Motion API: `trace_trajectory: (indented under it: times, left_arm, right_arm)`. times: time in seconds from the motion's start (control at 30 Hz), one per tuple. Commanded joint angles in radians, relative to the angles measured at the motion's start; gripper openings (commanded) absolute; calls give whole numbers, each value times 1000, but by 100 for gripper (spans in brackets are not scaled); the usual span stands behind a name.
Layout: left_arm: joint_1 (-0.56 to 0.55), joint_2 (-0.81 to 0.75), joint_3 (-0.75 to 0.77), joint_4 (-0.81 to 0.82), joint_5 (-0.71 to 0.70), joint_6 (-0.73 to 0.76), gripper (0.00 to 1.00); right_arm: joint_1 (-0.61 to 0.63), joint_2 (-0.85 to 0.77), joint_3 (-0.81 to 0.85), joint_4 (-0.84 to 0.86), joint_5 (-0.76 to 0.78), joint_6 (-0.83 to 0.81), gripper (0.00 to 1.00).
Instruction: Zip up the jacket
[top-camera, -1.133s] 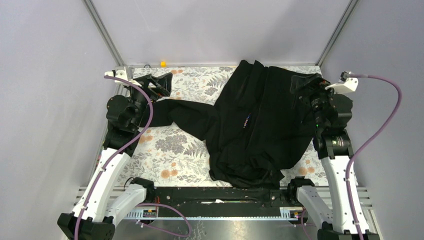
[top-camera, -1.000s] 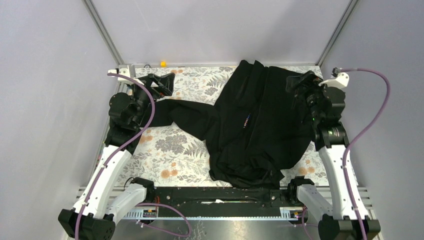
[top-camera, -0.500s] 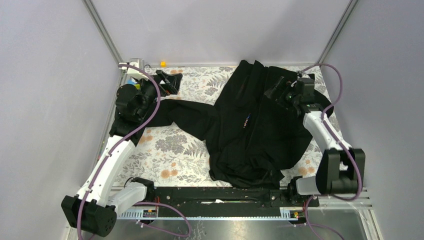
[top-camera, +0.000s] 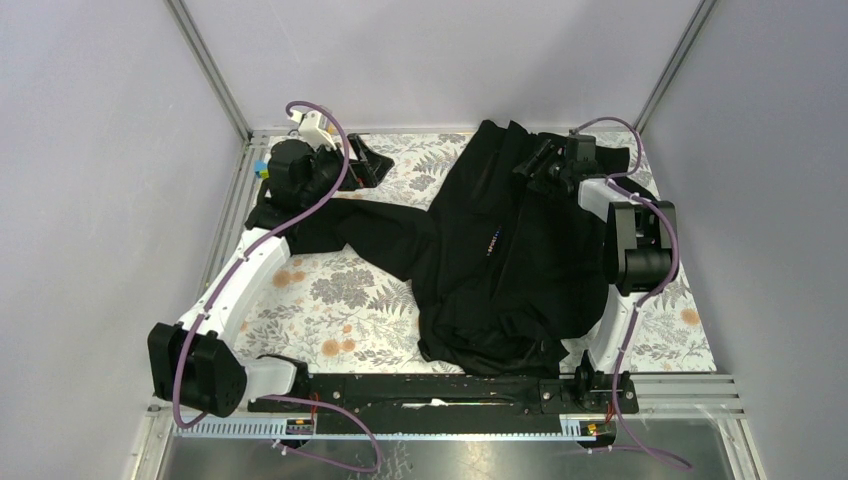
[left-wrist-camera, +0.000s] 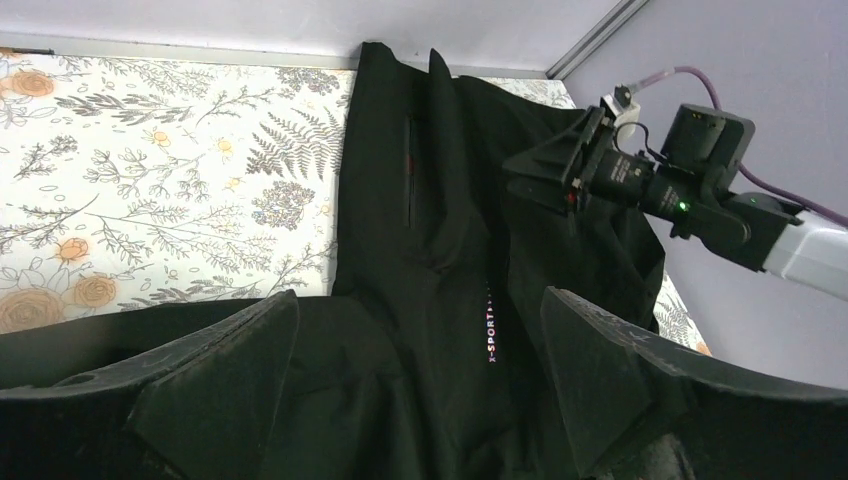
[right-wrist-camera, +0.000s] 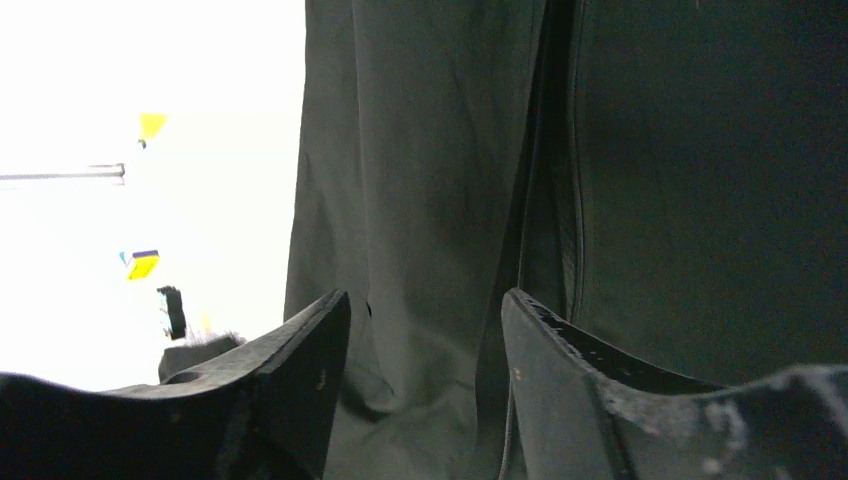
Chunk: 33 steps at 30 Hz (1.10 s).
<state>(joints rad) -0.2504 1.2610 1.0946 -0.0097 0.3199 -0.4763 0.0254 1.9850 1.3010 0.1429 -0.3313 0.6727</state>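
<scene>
The black jacket (top-camera: 520, 250) lies spread on the floral table, one sleeve (top-camera: 365, 225) stretched left, tiny coloured marks (top-camera: 492, 240) at mid-chest. In the left wrist view the jacket (left-wrist-camera: 440, 230) shows the same lettering (left-wrist-camera: 490, 325) and a front seam. My left gripper (top-camera: 368, 160) is open and empty above the table at the back left, clear of the sleeve; its jaws (left-wrist-camera: 420, 300) frame the jacket from afar. My right gripper (top-camera: 530, 160) is closing, low over the jacket's upper part near the collar; in its wrist view (right-wrist-camera: 425, 300) the fabric (right-wrist-camera: 430, 150) fills the frame.
The floral tablecloth (top-camera: 340, 290) covers the table. Grey walls and metal frame rails (top-camera: 210, 70) close in the back and sides. A small yellow item (top-camera: 326, 127) sits on the back rail. The right arm (left-wrist-camera: 690, 185) shows in the left wrist view.
Both arms swung toward the back centre: the left gripper moved right along the back edge, the right gripper moved left onto the jacket's upper part. The jacket has not moved.
</scene>
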Motion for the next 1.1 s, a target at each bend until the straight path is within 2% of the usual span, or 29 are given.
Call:
trace_trajectory:
  times: [0.0,0.37,0.5,0.53,0.67,0.73,0.87,0.97,1.07]
  left_arm:
    - [2,12,71,12,35,-4,99]
    - [29,21,84,-18,45,-36,99]
    - [66,47,77,16,115,-105,99]
    - [75,57,69,39,129,-125,99]
    - [83,114,75,29,147,-163,99]
    - [82,150,78,27,159,-185,99]
    - [70,210,76,27,183,-224,99]
    - [53,255,80,27,198,-238,99]
    - [37,299,83,27,210,-235,99]
  right_arm:
    - [4,94,167,-30,39,7,60]
    - [10,316,475,-217,90,-51,55]
    - [42,396,608,-293,109,-88,52]
    - [51,414,641,-311,113,-98,49]
    - [71,451,733,-394,149,-118,23]
    - [75,431,733,-421,161,-122,15]
    - [87,346,675,-431,210,-178,9]
    - [93,293,646,-436,238,-224,0]
    - [93,261,621,-427,257,-260,0]
